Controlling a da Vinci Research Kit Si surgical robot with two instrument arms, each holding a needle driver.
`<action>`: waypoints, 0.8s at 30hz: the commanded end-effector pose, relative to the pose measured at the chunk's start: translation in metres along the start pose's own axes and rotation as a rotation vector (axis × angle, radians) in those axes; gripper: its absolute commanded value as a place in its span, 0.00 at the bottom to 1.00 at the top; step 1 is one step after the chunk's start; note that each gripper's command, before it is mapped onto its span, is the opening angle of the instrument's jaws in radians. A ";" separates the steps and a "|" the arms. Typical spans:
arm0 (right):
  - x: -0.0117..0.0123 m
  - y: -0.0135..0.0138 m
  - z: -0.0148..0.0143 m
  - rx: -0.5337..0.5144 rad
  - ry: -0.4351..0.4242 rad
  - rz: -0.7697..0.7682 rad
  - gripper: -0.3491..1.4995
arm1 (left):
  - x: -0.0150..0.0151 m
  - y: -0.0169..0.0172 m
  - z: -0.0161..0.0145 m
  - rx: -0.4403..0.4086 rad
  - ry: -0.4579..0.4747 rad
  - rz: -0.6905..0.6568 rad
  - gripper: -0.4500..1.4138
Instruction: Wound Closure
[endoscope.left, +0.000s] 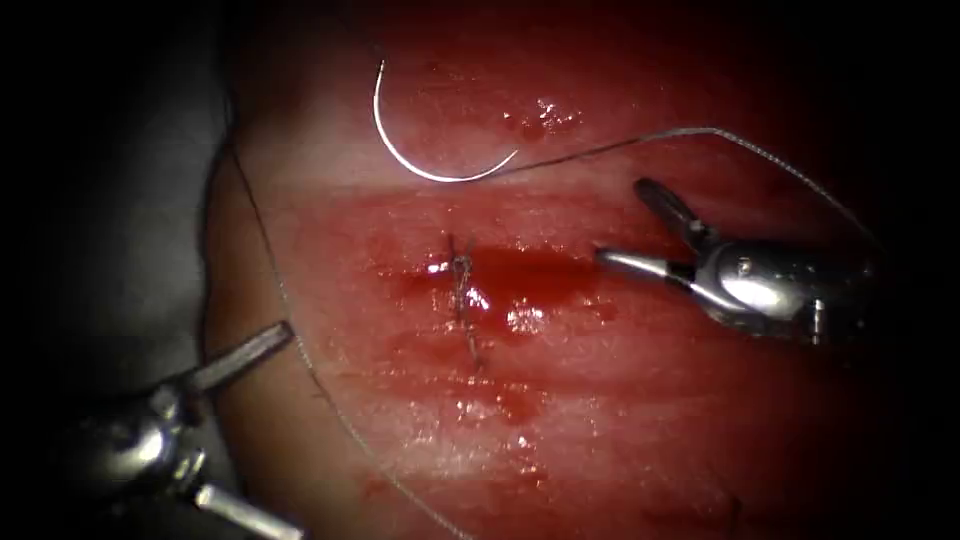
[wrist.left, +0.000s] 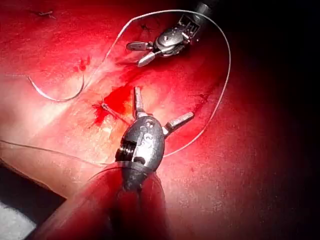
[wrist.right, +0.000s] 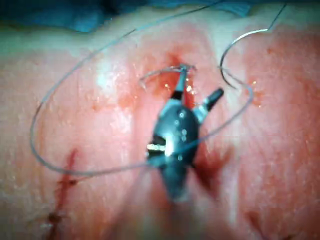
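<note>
Glistening tissue (endoscope.left: 620, 400), wet with red fluid (endoscope.left: 520, 270), forms the working surface under both of my tools. My right gripper (endoscope.left: 625, 225) hovers just right of the stitched cut (endoscope.left: 465, 300), jaws spread, holding nothing; my left gripper (endoscope.left: 245, 425) sits at the tissue's left edge, jaws likewise spread and empty. Outward from these, the needle (endoscope.left: 420, 165) lies loose on the tissue above the cut, not embedded, with the thread (endoscope.left: 700, 132) running from its upper-left end in a wide arc around my right tool and along the left edge past my left tool. Risk, in my judgement: a jaw could snag the slack loop and drag the free needle, or strain the placed stitch (endoscope.left: 462, 268); the wet surface could let the needle slide.
</note>
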 end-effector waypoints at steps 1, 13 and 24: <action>-0.0013 -0.0004 -0.0011 0.009 -0.041 -0.002 0.86 | -0.0014 0.0004 0.0014 0.005 -0.011 0.002 0.77; -0.0049 0.0095 -0.0136 -0.104 -0.530 -0.324 0.84 | -0.0081 -0.0018 0.0094 0.049 -0.152 0.060 0.74; 0.0010 0.0156 -0.0147 -0.264 -0.424 -0.297 0.89 | -0.0120 -0.0037 0.0126 0.110 -0.352 0.236 0.62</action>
